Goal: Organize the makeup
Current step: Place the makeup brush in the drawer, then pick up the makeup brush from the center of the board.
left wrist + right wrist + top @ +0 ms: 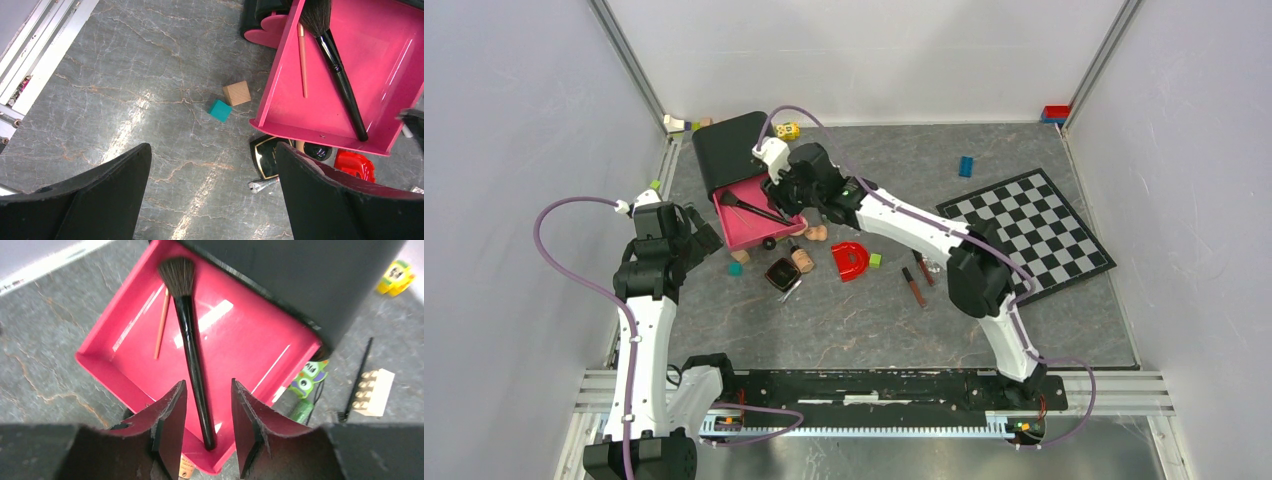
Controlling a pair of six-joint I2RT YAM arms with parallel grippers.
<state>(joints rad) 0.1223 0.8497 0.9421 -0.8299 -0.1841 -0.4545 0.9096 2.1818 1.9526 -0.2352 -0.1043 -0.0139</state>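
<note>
A black makeup brush (192, 355) lies in the pink tray (240, 345) beside a slim pink pencil (161, 322). My right gripper (207, 400) hovers over the brush handle's end, jaws open with a gap on each side of it. In the top view the right gripper (799, 195) is over the tray (742, 228). The left gripper (212, 185) is wide open above bare table, left of the tray. A square black compact (267, 157), a beige bottle (802, 260), a peach sponge (816, 233) and dark-red tubes (913, 285) lie on the table.
The tray is a drawer pulled out of the black case behind it. A tan cube (236, 93) and teal cube (220, 110) sit in front of the tray. A red D-shaped piece (850, 260), a checkerboard (1027, 232), a blue brick (965, 166), a green toy (310, 377) and a cream brick (375, 385) lie around.
</note>
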